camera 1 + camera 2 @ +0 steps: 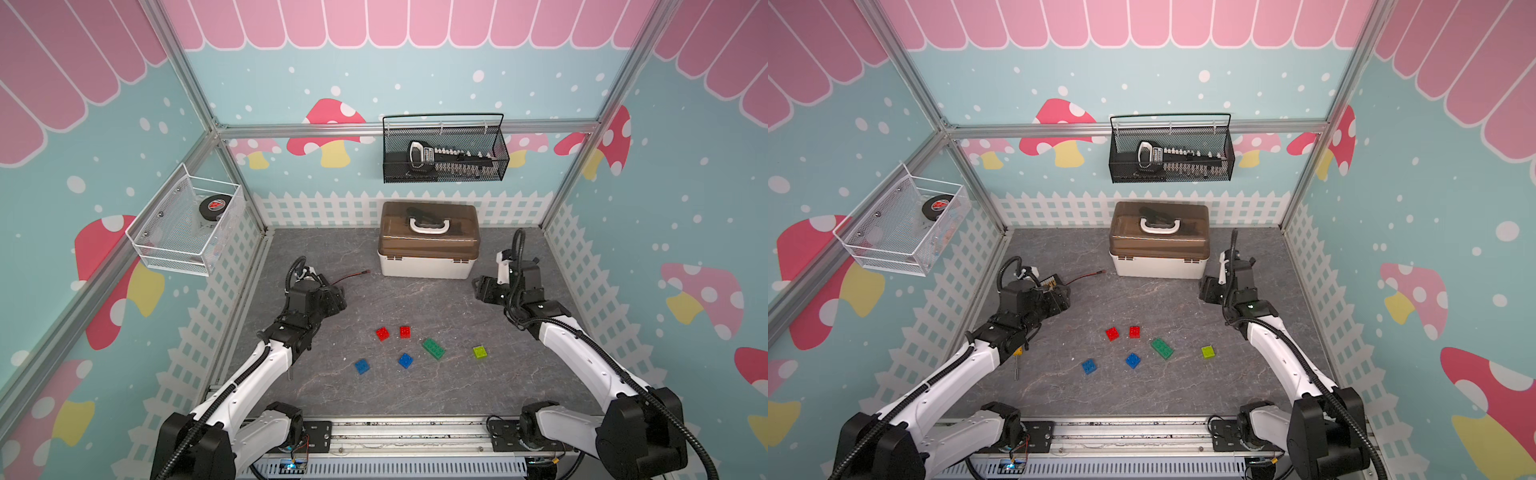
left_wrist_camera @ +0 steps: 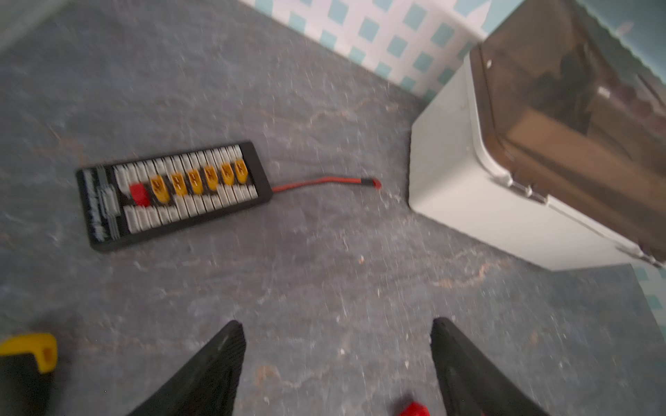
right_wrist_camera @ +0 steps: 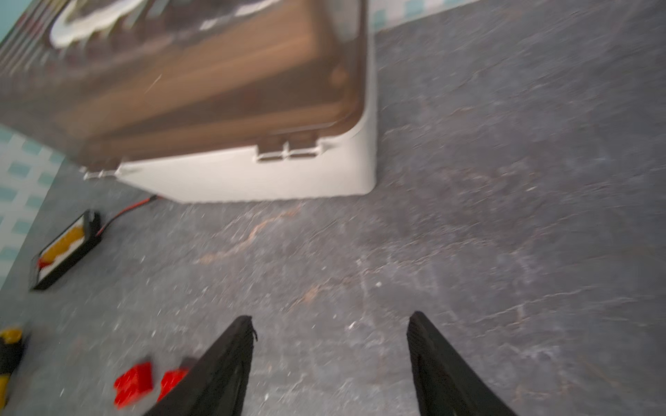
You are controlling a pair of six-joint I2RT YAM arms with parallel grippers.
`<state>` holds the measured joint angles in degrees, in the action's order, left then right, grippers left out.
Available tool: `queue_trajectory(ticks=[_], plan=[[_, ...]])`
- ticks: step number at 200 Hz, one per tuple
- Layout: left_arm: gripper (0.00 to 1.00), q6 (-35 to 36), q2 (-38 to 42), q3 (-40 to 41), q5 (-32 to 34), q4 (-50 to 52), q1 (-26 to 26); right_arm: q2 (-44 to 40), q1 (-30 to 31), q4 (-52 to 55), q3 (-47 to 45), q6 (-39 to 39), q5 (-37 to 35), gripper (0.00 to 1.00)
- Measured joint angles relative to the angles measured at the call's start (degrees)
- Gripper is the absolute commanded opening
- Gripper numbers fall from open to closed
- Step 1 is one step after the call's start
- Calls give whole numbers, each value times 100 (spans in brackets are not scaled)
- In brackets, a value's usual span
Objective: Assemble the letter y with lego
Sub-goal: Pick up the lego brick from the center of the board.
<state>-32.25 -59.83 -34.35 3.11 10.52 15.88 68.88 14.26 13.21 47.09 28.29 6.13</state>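
**Bricks wait unjoined as two robot arms hover.** The lego (image 1: 405, 360) lies loose at the middle of the grey worktop (image 1: 415, 390), every brick apart from the others. Two red bricks (image 1: 382, 333) sit side by side at the back, with the dark green bar (image 1: 433, 348) just to their right. Two blue bricks (image 1: 362, 366) lie nearest the front, and the lime brick (image 1: 480, 352) sits off to the right.

Both arms hang behind the bricks, well apart from them. The left fingers (image 2: 212, 371) are spread, with only bare worktop between them. The right fingers (image 3: 230, 363) are likewise apart and empty, pointing toward the box.

That white box (image 1: 428, 264) stands at the back under a closed smoky-brown lid (image 1: 399, 241). Dark shapes show through the lid, too dim to name. A black wire basket (image 1: 395, 141) on the rear wall holds a black-and-silver tool (image 1: 424, 156). A white mesh basket (image 1: 166, 232) on the left wall holds a black disc with a red label (image 1: 212, 205).

The left wrist view shows a whole black connector board (image 2: 173, 194) with a row of yellow plugs and a red lead (image 2: 324, 182) running toward the box. In both top views the left arm covers most of the board. A yellow-handled screwdriver (image 1: 1017, 361) shows beside that arm in a top view. The right wrist view catches the red bricks at its edge, blurred.
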Motion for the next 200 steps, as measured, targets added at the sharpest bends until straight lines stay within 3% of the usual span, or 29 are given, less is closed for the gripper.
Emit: queue_trajectory(ticks=[25, 88, 152, 200], plan=[[65, -310, 240, 426, -304, 442, 278, 173, 643, 472, 22, -181, 256, 60], [50, -1226, 1303, 1204, -494, 1443, 1377, 750, 2070, 1196, 103, -671, 660, 62], [54, -2107, 3082, 2035, -678, 2170, 1840, 1703, 3541, 1521, 431, -1095, 621, 64], [58, -2332, 3209, 2048, -629, 2249, 1853, 2378, 3998, 1572, 946, -1252, 396, 64]])
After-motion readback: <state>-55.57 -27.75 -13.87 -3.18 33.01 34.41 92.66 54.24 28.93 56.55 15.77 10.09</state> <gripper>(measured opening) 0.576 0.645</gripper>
